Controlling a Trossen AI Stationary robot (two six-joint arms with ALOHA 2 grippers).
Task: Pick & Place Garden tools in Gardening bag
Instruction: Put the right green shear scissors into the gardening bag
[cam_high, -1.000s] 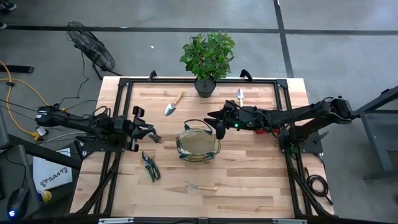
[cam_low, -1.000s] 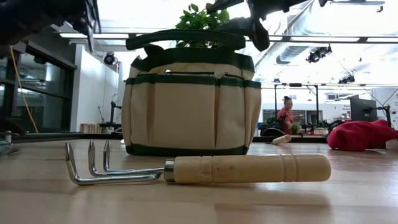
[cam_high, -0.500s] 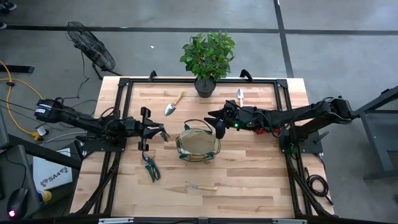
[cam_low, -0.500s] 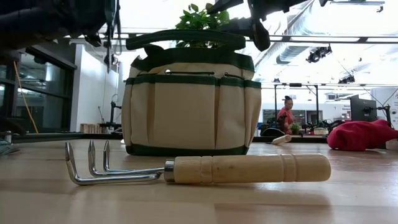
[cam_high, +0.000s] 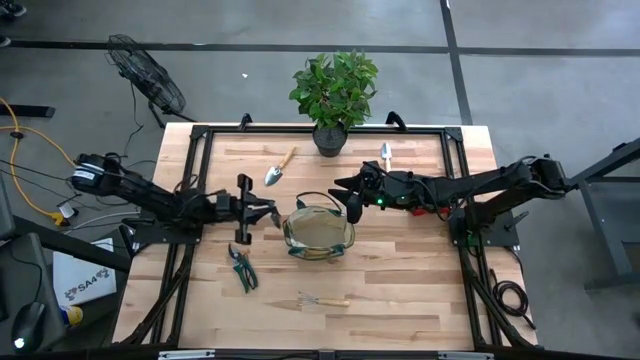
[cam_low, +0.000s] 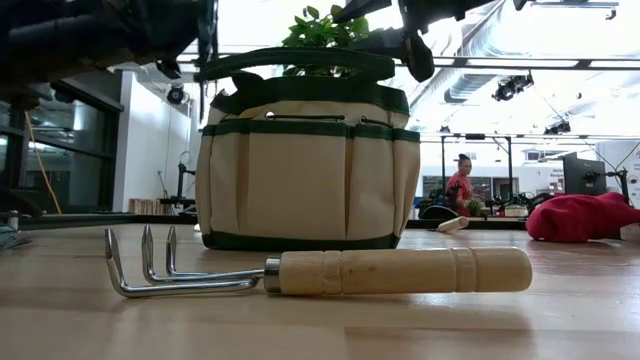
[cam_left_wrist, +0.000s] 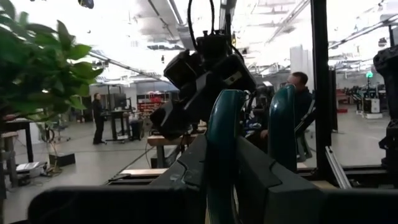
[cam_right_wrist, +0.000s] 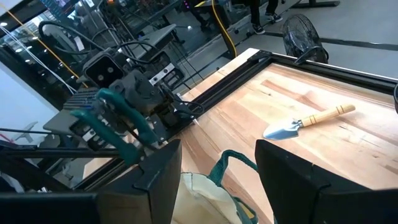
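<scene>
The tan gardening bag (cam_high: 318, 233) with green trim stands mid-table on its flat base (cam_low: 300, 240). My left gripper (cam_high: 264, 210) hovers just left of the bag, shut on green-handled pruning shears (cam_left_wrist: 221, 124). My right gripper (cam_right_wrist: 217, 168) hangs open over the bag's far right rim. A green loop handle (cam_right_wrist: 229, 155) rises between its fingers. A second pair of shears (cam_high: 241, 268), a hand fork (cam_low: 330, 272) and two trowels (cam_high: 279, 166) (cam_high: 386, 155) lie on the table. The red bundle (cam_low: 585, 218) lies under the right arm. My left gripper pinches the shears between its two fingers, coming about level from the table's left. The two green handles (cam_left_wrist: 283, 118) stick out past the fingertips; the fingers hide the blade end. The shears are clear of the table. Whether my right gripper touches the bag's loop handle, I cannot tell.
A potted green plant (cam_high: 335, 90) stands at the table's far edge, behind the bag. Black frame rails (cam_high: 190, 190) run along the table's left, right and far sides. People stand in the room beyond the table.
My left gripper has carried the shears toward the table's right, closer to the bag, staying shut on them. The right arm has kept still.
</scene>
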